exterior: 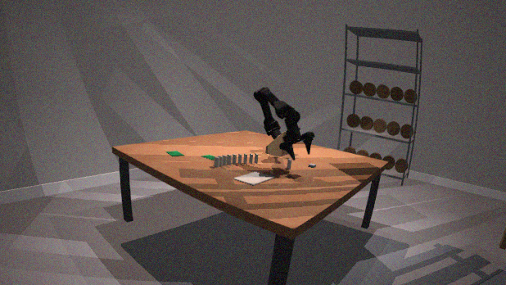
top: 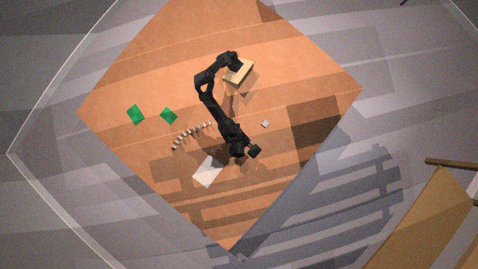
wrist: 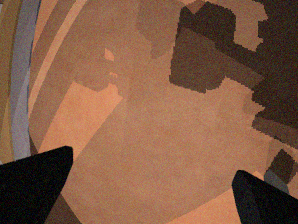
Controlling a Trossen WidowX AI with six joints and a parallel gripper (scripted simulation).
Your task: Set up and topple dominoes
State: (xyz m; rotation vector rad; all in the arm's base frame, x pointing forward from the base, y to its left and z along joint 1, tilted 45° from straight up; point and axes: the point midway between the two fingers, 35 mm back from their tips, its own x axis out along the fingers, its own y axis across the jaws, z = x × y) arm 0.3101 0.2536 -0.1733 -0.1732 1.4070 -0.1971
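Observation:
A curved row of several light dominoes (top: 189, 131) (exterior: 234, 159) stands upright on the table (top: 155, 73) (exterior: 196, 143). One lone domino (exterior: 289, 164) stands apart, right of the row in the exterior view; the arm hides it in the top view. A small light domino (top: 264, 124) (exterior: 312, 165) lies flat farther right. My gripper (top: 246, 151) (exterior: 300, 155) (wrist: 156, 169) is open and empty, above the table near the lone domino. A grey piece shows partly behind the right finger in the wrist view; I cannot tell which thing it is.
A white flat sheet (top: 206, 174) (exterior: 254, 178) lies in front of the row. Two green flat pieces (top: 135, 114) (top: 169, 115) (exterior: 174, 153) (exterior: 209, 157) lie beyond the row's left part. A wooden block (top: 244, 71) (exterior: 274, 146) is at the arm's base.

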